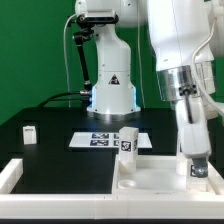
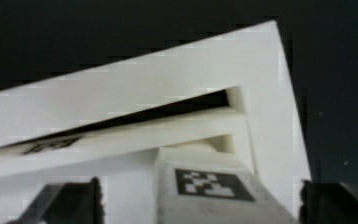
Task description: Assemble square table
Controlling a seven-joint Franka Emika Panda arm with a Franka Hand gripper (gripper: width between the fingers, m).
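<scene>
The white square tabletop (image 1: 150,178) lies flat at the exterior view's lower right. My gripper (image 1: 191,172) reaches down over its right part. In the wrist view the gripper (image 2: 202,208) is open, with its dark fingers (image 2: 69,202) on either side of an upright white leg (image 2: 211,180) that bears a tag. A gap shows on both sides of that leg, which also shows in the exterior view (image 1: 197,170). A second leg (image 1: 127,141) stands upright at the tabletop's far edge. A third leg (image 1: 30,133) stands far to the left.
The marker board (image 1: 105,139) lies behind the tabletop, in front of the robot base (image 1: 112,95). The white rail frame (image 1: 12,175) edges the black surface at the front and left. In the wrist view a white corner (image 2: 265,60) fills the picture.
</scene>
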